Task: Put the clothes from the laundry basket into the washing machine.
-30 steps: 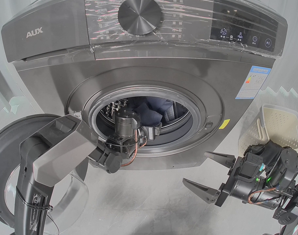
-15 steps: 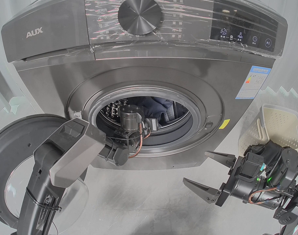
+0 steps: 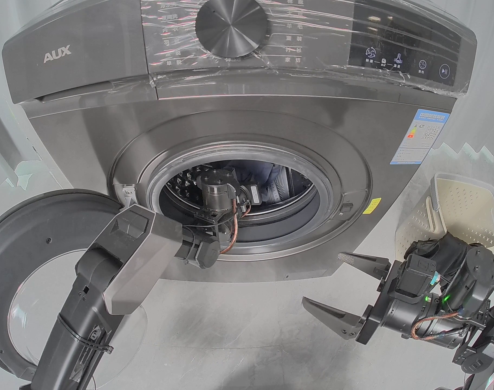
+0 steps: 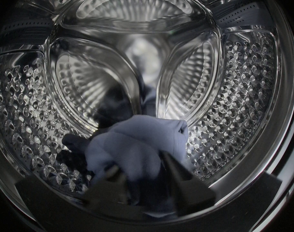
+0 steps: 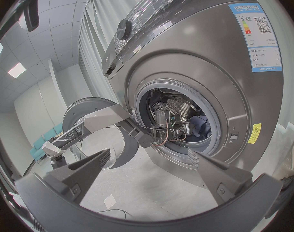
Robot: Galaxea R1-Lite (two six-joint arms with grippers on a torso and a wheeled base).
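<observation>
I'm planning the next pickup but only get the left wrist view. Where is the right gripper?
Observer: The right gripper hangs outside the washing machine, low and right of its opening, jaws wide open.
Operator: My left gripper grips the blue garment in the drum. Is the door out of the way?
Observer: Yes, the door is swung open to the left, behind the left arm.
Operator: And the laundry basket?
Observer: The laundry basket stands right of the machine, behind the right arm.

Dk grey washing machine (image 3: 95,136); silver drum (image 4: 243,81) w/ dimple pattern. Pale blue clothes (image 4: 137,145). Cream laundry basket (image 3: 466,207) w/ dot-hole grid. Yellow sticker (image 3: 372,205), blue/white label (image 3: 423,136).
</observation>
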